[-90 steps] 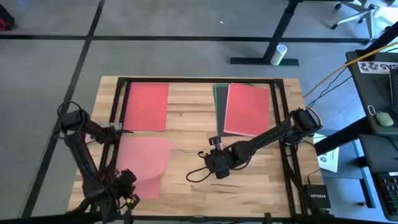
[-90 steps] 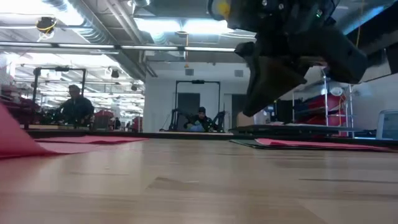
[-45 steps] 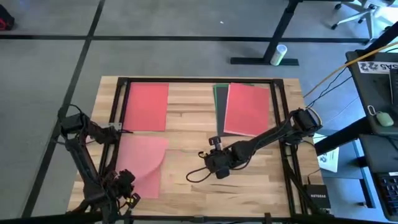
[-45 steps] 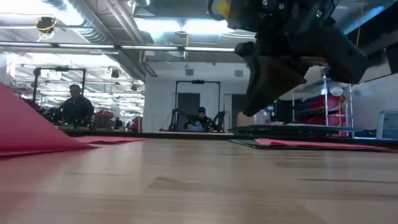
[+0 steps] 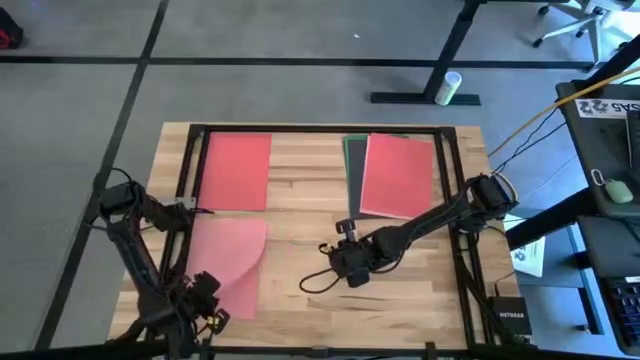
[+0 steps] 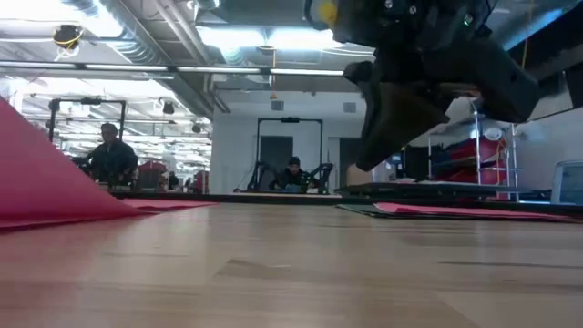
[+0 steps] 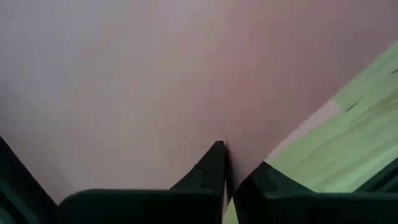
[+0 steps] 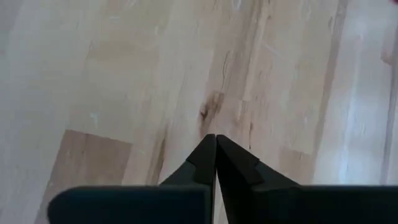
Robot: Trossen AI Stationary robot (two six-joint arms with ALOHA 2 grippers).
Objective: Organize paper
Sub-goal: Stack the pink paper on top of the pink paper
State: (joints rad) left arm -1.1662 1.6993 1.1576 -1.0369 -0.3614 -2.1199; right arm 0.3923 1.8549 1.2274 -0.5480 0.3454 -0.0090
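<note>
A pink sheet of paper (image 5: 230,258) lies at the table's near left, and its near-left part rises off the wood (image 6: 36,173). My left gripper (image 5: 208,300) is shut on that sheet near the near edge. A red sheet (image 5: 236,170) lies flat at the far left. At the far right another red sheet (image 5: 397,175) rests on a dark grey (image 5: 355,180) and a green one. My right gripper (image 5: 347,268) hangs shut over bare wood at the table's middle, touching nothing (image 8: 216,140). My left gripper pinches the pink sheet between its two fingers (image 7: 211,165) at the sheet's near-left part (image 7: 229,140); it looks like a single layer. That part is raised and slopes down to the far part (image 5: 235,235), which stays on the table.
The table's dark frame rails (image 5: 185,180) run along its left, far and right sides. A cable (image 5: 318,280) loops beside my right gripper. Bare wood (image 5: 300,190) shows between the left sheets and the right stack. People sit in the room beyond the table (image 6: 109,157).
My left gripper has gone up and a little to the right with the pink sheet. The sheet's near-left part has lifted higher and its right edge has drawn leftward, while its far part stayed on the table.
</note>
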